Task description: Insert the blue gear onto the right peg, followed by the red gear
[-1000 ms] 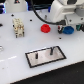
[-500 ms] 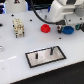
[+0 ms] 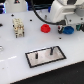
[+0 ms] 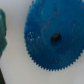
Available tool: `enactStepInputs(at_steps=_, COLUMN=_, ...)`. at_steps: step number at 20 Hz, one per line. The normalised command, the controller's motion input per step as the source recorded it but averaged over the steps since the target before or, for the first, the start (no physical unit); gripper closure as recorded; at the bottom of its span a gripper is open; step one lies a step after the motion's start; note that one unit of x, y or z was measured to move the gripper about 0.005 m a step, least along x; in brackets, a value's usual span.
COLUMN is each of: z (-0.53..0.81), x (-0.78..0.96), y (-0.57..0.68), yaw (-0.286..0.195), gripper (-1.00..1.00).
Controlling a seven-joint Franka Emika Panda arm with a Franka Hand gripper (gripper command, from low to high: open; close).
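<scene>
Fingers (image 3: 66, 22): mine, above the blue gear; apart or together, I cannot tell.
Blue gear (image 4: 54, 41): flat on the table (image 3: 20, 47), exterior view's right.
Red gear (image 3: 45, 28): just left of it.
Right peg (image 3: 51, 51): upright, nearer.

**Wrist view: the blue gear seen from directly above.**

The blue gear (image 4: 54, 39) lies flat on a pale surface (image 4: 15, 72) and fills most of the frame, directly beneath the camera. Fine teeth line its rim; a dark round bore sits at its centre, with faint reddish and pale speckles across the blurred face. A dark green fingertip (image 4: 2, 35) shows at one edge, beside the gear and apart from it. No other fingertip is visible.
</scene>
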Motion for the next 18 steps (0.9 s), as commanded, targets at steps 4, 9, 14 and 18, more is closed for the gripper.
enactStepInputs(at_steps=4, z=-0.04, x=-0.13, y=-0.01, yaw=0.000, gripper=1.00)
enactStepInputs(at_steps=9, z=-0.09, x=-0.27, y=-0.04, yaw=0.000, gripper=1.00)
enactStepInputs(at_steps=14, z=0.17, x=-0.03, y=-0.08, yaw=0.000, gripper=1.00)
enactStepInputs(at_steps=18, z=0.48, x=0.22, y=-0.10, yaw=0.000, gripper=1.00)
